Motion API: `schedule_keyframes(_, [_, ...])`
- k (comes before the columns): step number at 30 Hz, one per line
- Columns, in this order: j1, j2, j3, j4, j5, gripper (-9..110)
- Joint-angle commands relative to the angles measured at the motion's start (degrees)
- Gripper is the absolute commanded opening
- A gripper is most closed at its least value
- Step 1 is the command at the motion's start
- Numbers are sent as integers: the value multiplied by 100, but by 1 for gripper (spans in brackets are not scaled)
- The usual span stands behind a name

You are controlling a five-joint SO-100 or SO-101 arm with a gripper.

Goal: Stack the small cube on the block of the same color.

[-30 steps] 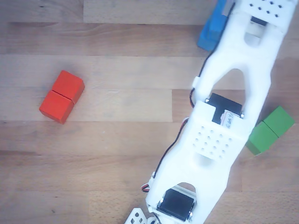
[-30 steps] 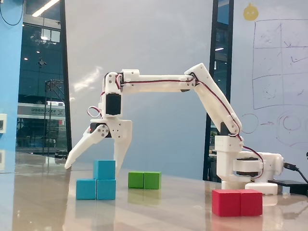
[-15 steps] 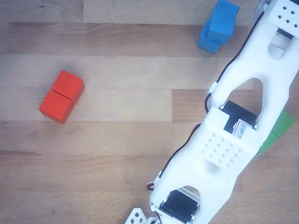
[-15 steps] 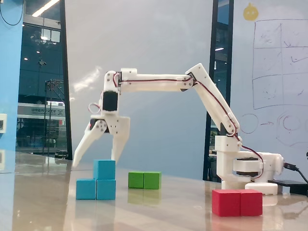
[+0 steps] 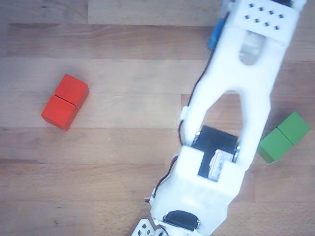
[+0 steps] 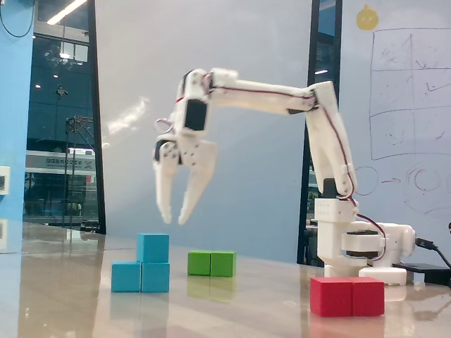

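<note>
In the fixed view the small blue cube (image 6: 153,248) sits on the right half of the oblong blue block (image 6: 139,277), which lies on the table. My gripper (image 6: 175,217) hangs open and empty a short way above the cube, fingers pointing down, touching nothing. In the other view the white arm (image 5: 236,113) covers the stack. Only a blue sliver (image 5: 215,35) shows at its left edge near the top. I cannot make out the fingertips there.
A red double block (image 5: 65,102) lies left of the arm in the other view and near the front in the fixed view (image 6: 347,296). A green double block (image 5: 284,136) lies right of the arm in the other view and behind the stack in the fixed view (image 6: 211,263). The arm's base (image 6: 359,246) stands at the right.
</note>
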Motion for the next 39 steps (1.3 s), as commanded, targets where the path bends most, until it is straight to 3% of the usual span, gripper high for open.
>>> schedule_keyframes(1, [-325,1424,729,-536,360,5])
schedule_keyframes(14, [-1635,5212,5344,-2399,387,5])
schedule_keyframes(22, [-1793,7664,8007,-3410,378,5])
schedule_keyframes(31, [-1740,10090,9835,-3507,369,5])
schedule_keyframes(39, [-1731,11083,10178,-2997,369,5])
